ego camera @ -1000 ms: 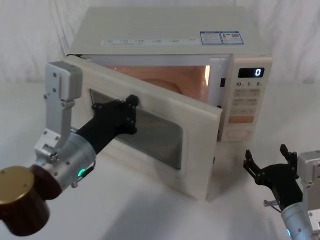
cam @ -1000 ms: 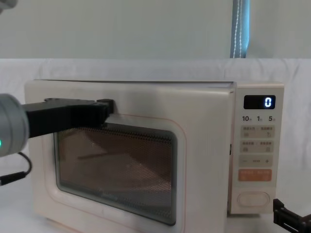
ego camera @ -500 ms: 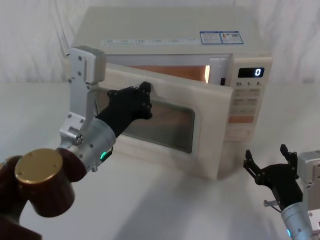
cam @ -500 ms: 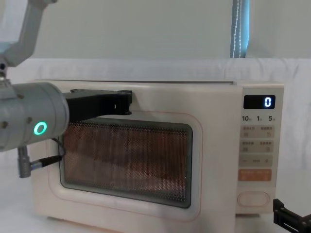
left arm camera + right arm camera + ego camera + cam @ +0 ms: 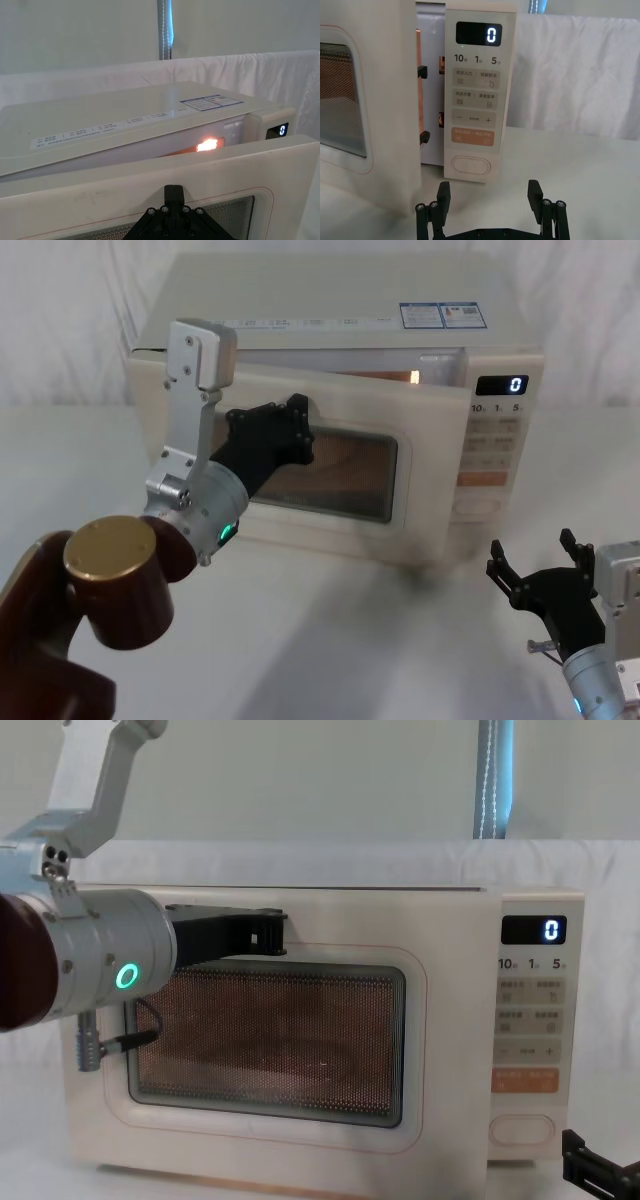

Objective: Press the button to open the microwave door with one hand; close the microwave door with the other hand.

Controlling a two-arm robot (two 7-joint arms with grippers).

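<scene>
The microwave door [image 5: 425, 490] stands slightly ajar, with a narrow lit gap along its top and right edge. My left gripper [image 5: 297, 425] is shut and presses its black tip against the door's upper front, above the dark window. From the chest that gripper [image 5: 275, 932] meets the door [image 5: 440, 1020] side-on. The left wrist view looks over the gripper [image 5: 173, 192] onto the door [image 5: 75, 200]. The button [image 5: 477, 507] sits at the foot of the control panel. My right gripper [image 5: 535, 565] hovers open low in front of the panel, with the button [image 5: 470, 165] just beyond its empty fingers [image 5: 443, 192].
The microwave [image 5: 330, 290] stands on a white cloth-covered table [image 5: 350, 640]. An orange key [image 5: 472, 136] sits above the button, and the display [image 5: 478, 34] reads 0. A blue pole [image 5: 492, 780] rises behind. Free table lies in front of the microwave.
The door has swung from well open to nearly shut, with my left gripper following it inward and to the right. The right arm has not moved.
</scene>
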